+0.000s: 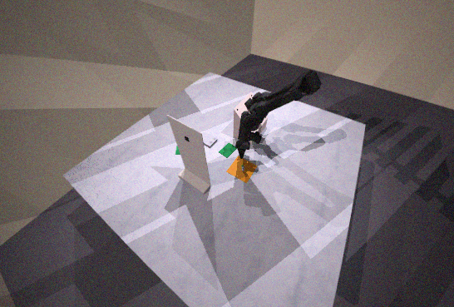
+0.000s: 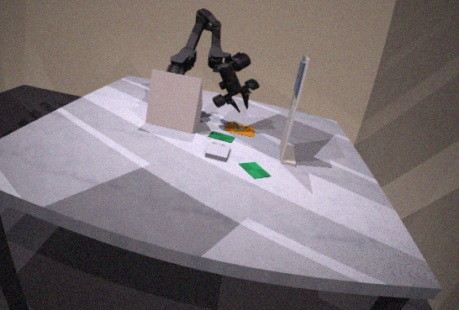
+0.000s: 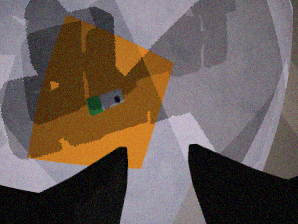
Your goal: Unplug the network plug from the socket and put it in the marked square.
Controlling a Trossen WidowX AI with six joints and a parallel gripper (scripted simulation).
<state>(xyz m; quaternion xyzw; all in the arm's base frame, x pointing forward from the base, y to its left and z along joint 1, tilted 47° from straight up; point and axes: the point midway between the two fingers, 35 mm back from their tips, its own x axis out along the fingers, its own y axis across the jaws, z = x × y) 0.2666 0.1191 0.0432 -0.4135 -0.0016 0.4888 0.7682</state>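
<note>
The plug, a small grey body with a green end, lies on the orange square, well inside its edges. My gripper is partly open, with nothing between the fingers. It hangs above the table, over the square's edge in the wrist view, apart from the plug. The thin upright panel stands away from my fingers. A small dark opening shows in it in the top view. The plug's tab is too small to tell.
A pale pink block stands beside my arm. One green patch lies near the orange square, another green patch lies farther off, and a low grey-white box sits by them.
</note>
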